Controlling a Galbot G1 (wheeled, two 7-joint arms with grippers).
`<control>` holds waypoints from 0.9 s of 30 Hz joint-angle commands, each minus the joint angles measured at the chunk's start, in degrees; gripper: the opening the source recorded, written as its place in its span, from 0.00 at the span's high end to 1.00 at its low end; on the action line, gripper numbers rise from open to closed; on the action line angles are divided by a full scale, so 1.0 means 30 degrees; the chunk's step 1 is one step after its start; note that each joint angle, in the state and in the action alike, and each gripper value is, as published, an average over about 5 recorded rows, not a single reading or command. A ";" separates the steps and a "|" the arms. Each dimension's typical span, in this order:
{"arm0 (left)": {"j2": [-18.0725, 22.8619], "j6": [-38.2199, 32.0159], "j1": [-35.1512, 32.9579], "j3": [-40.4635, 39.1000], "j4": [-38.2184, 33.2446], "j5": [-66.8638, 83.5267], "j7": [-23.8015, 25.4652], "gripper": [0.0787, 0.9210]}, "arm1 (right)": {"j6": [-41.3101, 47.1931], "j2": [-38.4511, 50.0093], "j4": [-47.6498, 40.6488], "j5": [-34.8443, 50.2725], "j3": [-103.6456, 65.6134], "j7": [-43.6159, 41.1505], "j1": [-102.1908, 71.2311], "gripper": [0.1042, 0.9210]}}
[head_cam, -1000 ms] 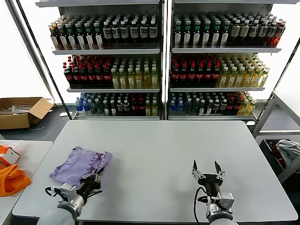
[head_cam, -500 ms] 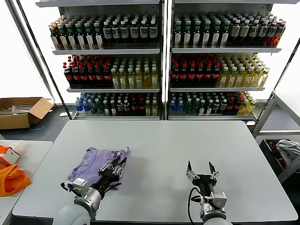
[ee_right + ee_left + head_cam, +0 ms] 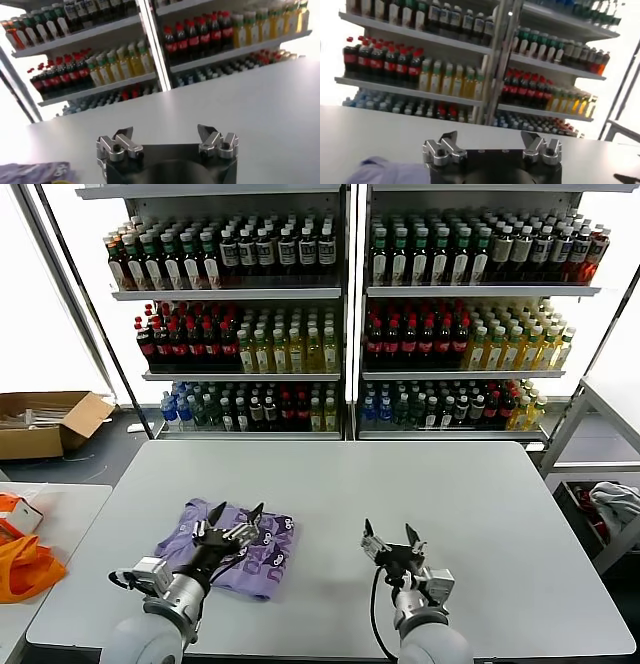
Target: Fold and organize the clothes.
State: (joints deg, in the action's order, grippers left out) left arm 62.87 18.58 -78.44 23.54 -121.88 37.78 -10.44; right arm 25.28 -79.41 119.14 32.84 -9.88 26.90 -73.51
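The clothes, one lavender T-shirt point(image 3: 215, 556), lie folded on the grey table point(image 3: 450, 494) at the front left, with the dark print facing up on the right part. My left gripper point(image 3: 234, 513) stands open high above the shirt, with nothing between its fingers. In the left wrist view the left gripper point(image 3: 489, 136) shows wide-apart jaws over bare table, and a corner of the T-shirt point(image 3: 380, 171) lies to one side. My right gripper point(image 3: 388, 531) is open and empty, a hand's width to the right of the shirt. In the right wrist view, the right gripper point(image 3: 165, 131) faces bare table, with the T-shirt point(image 3: 35, 171) at the frame's edge.
Behind the table stand tall shelves of bottles point(image 3: 345, 314). An orange bag point(image 3: 25, 569) lies on a side table at the left, and a cardboard box point(image 3: 45, 422) sits on the floor behind it. A pale cloth point(image 3: 615, 504) lies on a rack at the right.
My left gripper moved right with the shirt's edge, then opened and let it go. The shirt now lies further right with the print up. The right gripper moved left towards it.
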 commanded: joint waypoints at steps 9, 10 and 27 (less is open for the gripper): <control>0.0005 0.1105 -0.0746 0.2148 -0.0069 -0.1489 -0.1856 0.12 | 0.2699 0.0990 -0.1316 1.2232 0.4780 0.4324 0.5666 0.12; 0.0053 0.1133 -0.0767 0.2171 -0.0032 -0.1494 -0.1863 0.12 | 0.2702 0.0977 -0.1564 1.2224 0.4942 0.4475 0.5890 0.12; 0.0464 0.1163 -0.0988 0.2396 0.0341 -0.1259 -0.1991 0.12 | 0.2667 -0.0519 -0.5057 1.0702 0.6181 0.4795 0.7141 0.15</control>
State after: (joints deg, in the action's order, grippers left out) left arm 64.10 22.12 -81.25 30.12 -121.28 34.33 -16.10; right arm 32.62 -79.21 109.05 63.62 6.25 39.90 -55.01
